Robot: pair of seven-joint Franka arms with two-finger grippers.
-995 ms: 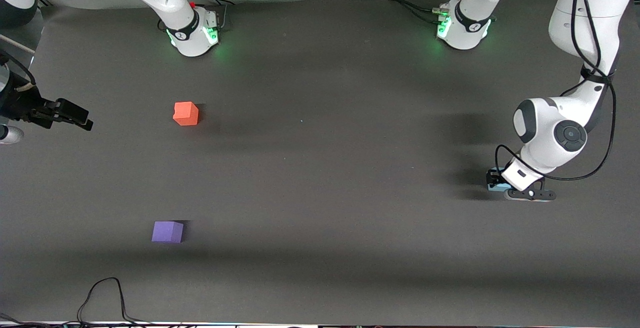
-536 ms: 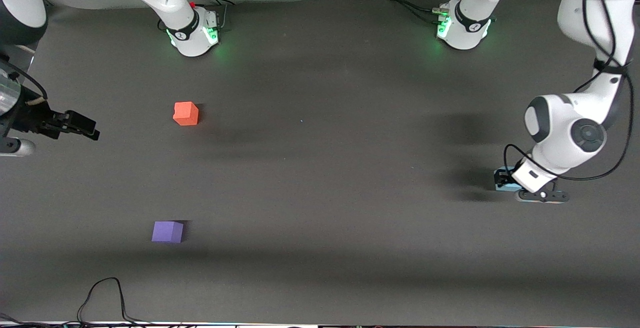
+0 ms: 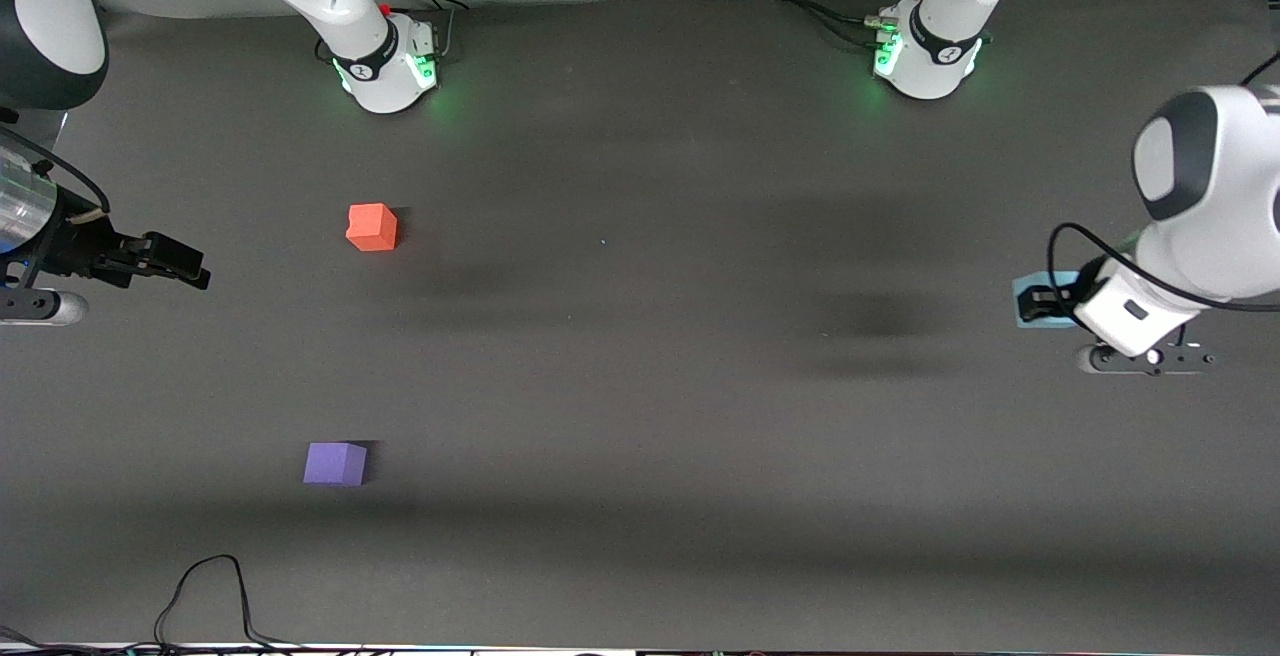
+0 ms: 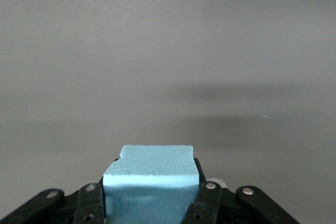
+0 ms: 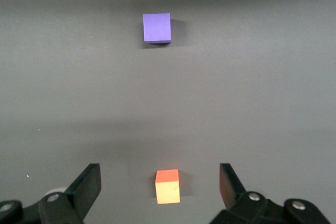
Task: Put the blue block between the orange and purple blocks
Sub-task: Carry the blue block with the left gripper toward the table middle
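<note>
Three cubes in all: one blue block (image 3: 1032, 296), one orange block (image 3: 372, 227), one purple block (image 3: 335, 463). Two arms, each with one hand: left hand (image 3: 1042, 300), right hand (image 3: 180, 263).

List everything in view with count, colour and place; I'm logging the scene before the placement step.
Blue block: one, light blue, held in the left claw, off the table.
Orange block: one, orange-red, on the table toward the right arm's end.
Purple block: one, violet, nearer the front camera than the orange block.
Cable: one, black, at the table edge nearest the camera.
Table: one, dark grey.
Left claw: shut on the blue block, over the left arm's end.
Right claw: open, over the right arm's end.
</note>
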